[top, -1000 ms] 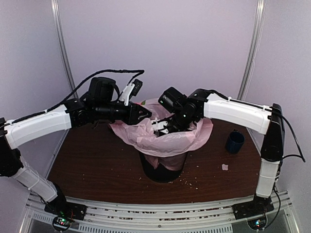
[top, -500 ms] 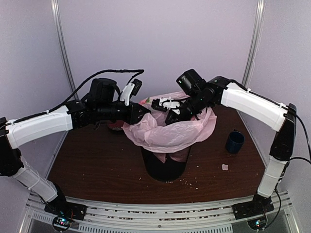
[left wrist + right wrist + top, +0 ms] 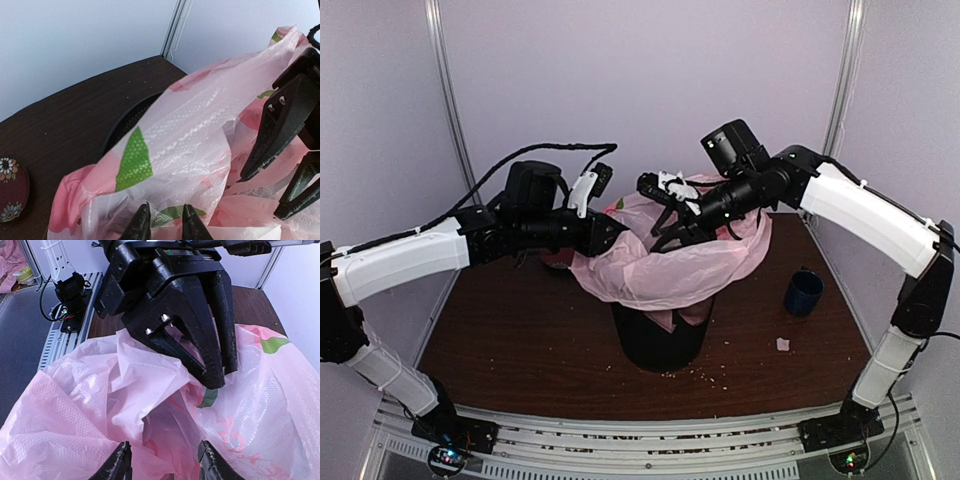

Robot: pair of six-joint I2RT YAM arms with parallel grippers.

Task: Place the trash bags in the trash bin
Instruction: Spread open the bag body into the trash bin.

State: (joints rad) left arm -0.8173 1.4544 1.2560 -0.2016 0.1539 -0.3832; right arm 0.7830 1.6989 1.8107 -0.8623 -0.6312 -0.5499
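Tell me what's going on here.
Two robot arms are working a pink bag into the black mesh bin. The bag is draped over the bin's mouth, billowing wider than the rim, and is partly pushed down inside. The left gripper is closed on the bag's left edge. The right gripper hangs open just above the bag's middle, gripping nothing. A blue mug stands apart on the table, to the right.

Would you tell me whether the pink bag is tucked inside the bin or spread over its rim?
Spread over the rim: the pink bag drapes over the black bin, hanging outside; depth inside, cannot tell.
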